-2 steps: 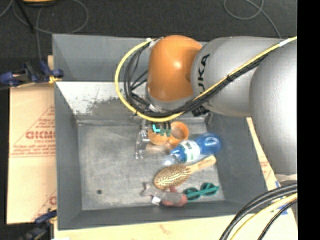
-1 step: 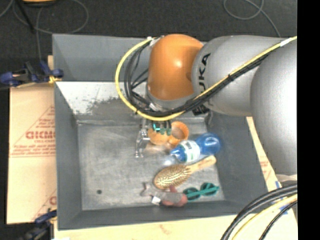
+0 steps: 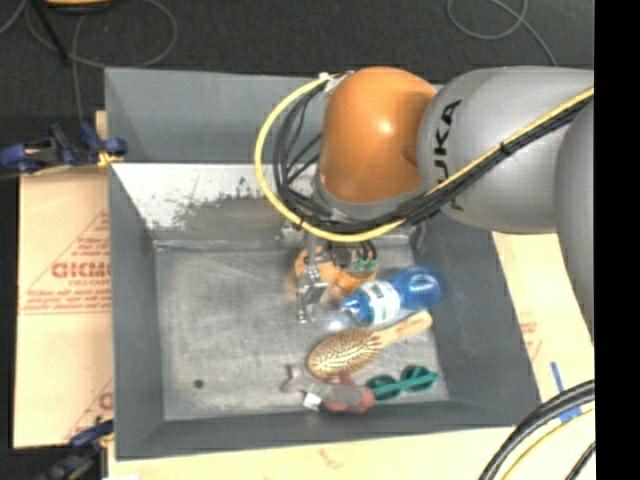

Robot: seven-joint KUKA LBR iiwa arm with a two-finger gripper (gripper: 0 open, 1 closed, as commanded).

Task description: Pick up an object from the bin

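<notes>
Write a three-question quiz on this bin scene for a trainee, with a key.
1. True or false: the gold hairbrush lies in the left half of the bin.
2. Which thing lies just to the right of the tool in the camera view? A) a red mug B) the blue and clear bottle C) a yellow sponge
3. Fill in: the cover on the arm's wrist is ____ in colour.
Key: 1 false; 2 B; 3 orange.
</notes>
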